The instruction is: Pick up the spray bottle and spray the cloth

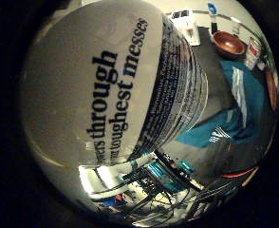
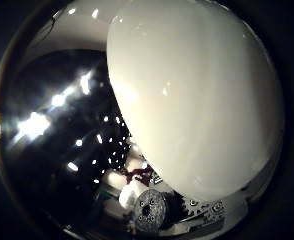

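Note:
The white spray bottle (image 1: 92,85) with dark print on its label lies tight against my palm and fills much of both views; its smooth white side (image 2: 197,95) bulges close to the thumb side. White, black and teal parts of my right hand (image 1: 134,180) wrap in beside the bottle's body, and a geared part of a finger (image 2: 149,210) shows next to it. The teal cloth (image 1: 244,109) lies crumpled on a dark table mat (image 1: 215,71), some way beyond the bottle. The bottle's nozzle is out of sight.
Past the cloth, a brown wooden bowl (image 1: 228,43) and a can (image 1: 253,51) stand on the table. A white boxy object (image 1: 189,26) sits farther back, beside the mat's edge. On the thumb side, the room is dark with bright light spots (image 2: 34,125).

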Robot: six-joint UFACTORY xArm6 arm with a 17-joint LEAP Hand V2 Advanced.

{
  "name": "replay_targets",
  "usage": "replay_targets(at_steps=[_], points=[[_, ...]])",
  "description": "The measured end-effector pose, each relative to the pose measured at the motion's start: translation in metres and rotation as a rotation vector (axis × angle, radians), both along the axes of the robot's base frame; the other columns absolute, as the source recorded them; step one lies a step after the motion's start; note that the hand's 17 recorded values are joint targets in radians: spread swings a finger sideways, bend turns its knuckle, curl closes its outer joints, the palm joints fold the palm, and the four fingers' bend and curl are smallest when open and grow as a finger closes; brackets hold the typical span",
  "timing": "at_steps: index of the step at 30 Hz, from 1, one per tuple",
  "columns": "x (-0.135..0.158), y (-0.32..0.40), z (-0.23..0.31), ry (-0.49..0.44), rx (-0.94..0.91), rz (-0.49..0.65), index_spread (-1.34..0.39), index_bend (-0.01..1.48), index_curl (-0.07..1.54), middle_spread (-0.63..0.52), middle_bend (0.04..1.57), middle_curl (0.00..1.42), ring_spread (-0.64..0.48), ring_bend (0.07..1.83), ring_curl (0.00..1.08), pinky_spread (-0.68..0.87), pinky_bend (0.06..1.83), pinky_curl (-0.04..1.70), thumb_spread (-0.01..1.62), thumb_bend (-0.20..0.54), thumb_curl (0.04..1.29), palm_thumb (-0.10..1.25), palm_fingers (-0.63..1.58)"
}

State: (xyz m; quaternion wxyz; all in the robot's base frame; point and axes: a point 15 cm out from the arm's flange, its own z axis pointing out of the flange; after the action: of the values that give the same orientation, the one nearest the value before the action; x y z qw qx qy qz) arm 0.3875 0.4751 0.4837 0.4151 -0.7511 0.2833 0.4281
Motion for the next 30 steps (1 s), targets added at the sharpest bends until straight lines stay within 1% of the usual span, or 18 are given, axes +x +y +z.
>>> replay_targets(at_steps=[4, 7, 12, 18, 26, 30], points=[[0.009, 0.027, -0.022, 0.049, 0.049, -0.021, -0.35, 0.94, 1.13, -0.23, 1.18, 1.05, -0.24, 1.34, 0.87, -0.18, 1.10, 1.38, 0.66, -0.018, 0.91, 1.05, 1.06], [0.014, 0.046, -0.038, 0.058, 0.083, -0.034, -0.35, 0.94, 1.13, -0.23, 1.17, 1.05, -0.25, 1.34, 0.88, -0.18, 1.09, 1.38, 0.65, -0.017, 0.92, 1.06, 1.06], [0.023, 0.063, -0.076, 0.074, 0.073, -0.054, -0.35, 0.94, 1.13, -0.23, 1.17, 1.05, -0.25, 1.32, 0.88, -0.18, 1.08, 1.37, 0.61, -0.019, 0.92, 1.07, 1.06], [0.028, 0.075, -0.118, 0.140, 0.066, -0.058, -0.35, 0.94, 1.12, -0.22, 1.16, 1.04, -0.26, 1.30, 0.88, -0.20, 1.07, 1.35, 0.58, -0.023, 0.92, 1.05, 1.06], [0.044, 0.072, -0.150, 0.160, 0.044, -0.092, -0.34, 0.91, 1.10, -0.21, 1.12, 1.02, -0.25, 1.25, 0.86, -0.22, 1.06, 1.27, 0.64, -0.027, 0.89, 0.97, 1.07], [0.049, 0.068, -0.156, 0.166, 0.039, -0.102, -0.35, 0.83, 1.07, -0.21, 1.06, 0.98, -0.24, 1.26, 0.82, -0.24, 1.05, 1.18, 0.70, -0.035, 0.83, 0.92, 1.08]])
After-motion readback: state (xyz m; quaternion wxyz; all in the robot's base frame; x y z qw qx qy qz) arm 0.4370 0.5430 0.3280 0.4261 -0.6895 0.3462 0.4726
